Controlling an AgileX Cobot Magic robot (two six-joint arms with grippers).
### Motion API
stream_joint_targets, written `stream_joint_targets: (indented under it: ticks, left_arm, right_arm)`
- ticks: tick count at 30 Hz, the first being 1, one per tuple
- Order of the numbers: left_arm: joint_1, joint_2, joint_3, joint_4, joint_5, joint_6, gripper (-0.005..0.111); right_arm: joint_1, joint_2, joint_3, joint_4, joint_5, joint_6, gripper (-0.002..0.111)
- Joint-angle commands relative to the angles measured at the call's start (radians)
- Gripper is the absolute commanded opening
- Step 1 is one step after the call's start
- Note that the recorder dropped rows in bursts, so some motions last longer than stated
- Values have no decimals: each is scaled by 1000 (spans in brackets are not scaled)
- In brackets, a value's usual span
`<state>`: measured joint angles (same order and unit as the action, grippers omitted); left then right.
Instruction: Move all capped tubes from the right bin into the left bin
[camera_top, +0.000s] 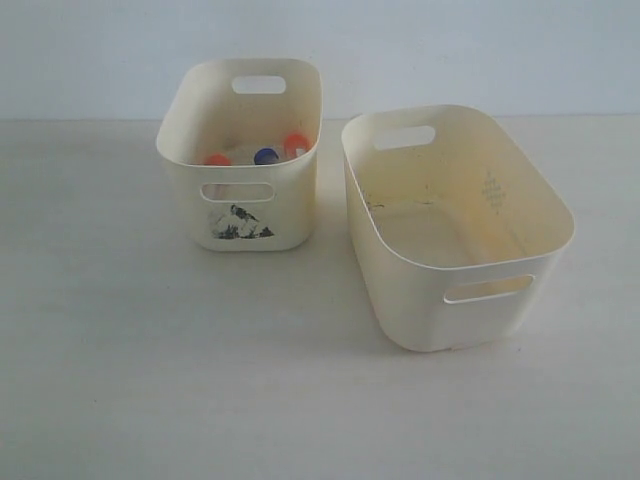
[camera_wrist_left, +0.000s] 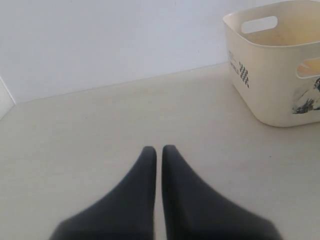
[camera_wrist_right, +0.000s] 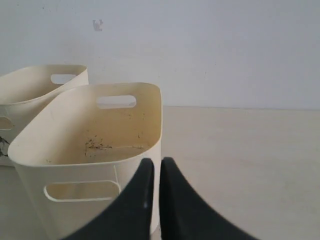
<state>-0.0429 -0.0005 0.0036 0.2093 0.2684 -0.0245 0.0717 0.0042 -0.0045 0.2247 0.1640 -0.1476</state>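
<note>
Fingers (camera_wrist_left: 145, 170) of the left gripper (camera_wrist_left: 159, 150) and right gripper (camera_wrist_right: 156, 162) are pressed together, empty. The right bin (camera_top: 420, 310) looks bare; tubes (camera_top: 266, 156) lie in the left bin (camera_top: 185, 180). Verify the corners, then park clear.

Left gripper (camera_wrist_left: 159, 150): two matte black fingers (camera_wrist_left: 140, 185), smooth, wedge-shaped, rounded tips, broadening toward camera, bases blurred. Right gripper (camera_wrist_right: 156, 162): same matte black pair, same tapered shape, inner edges straight, outer edges flaring.
</note>
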Motion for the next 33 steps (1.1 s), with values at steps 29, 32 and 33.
stream_joint_targets:
  ticks: [29, 32, 33]
  left_arm:
    - [-1, 0, -4, -4, -8, -13, 4]
    - [-1, 0, -4, -4, -8, -13, 4]
    - [-1, 0, -4, -4, -8, -13, 4]
  right_arm:
    - [-3, -4, 4, -191, 163, 175, 4]
    - [-3, -4, 4, -191, 163, 165, 4]
    - [-3, -4, 4, -191, 165, 163, 4]
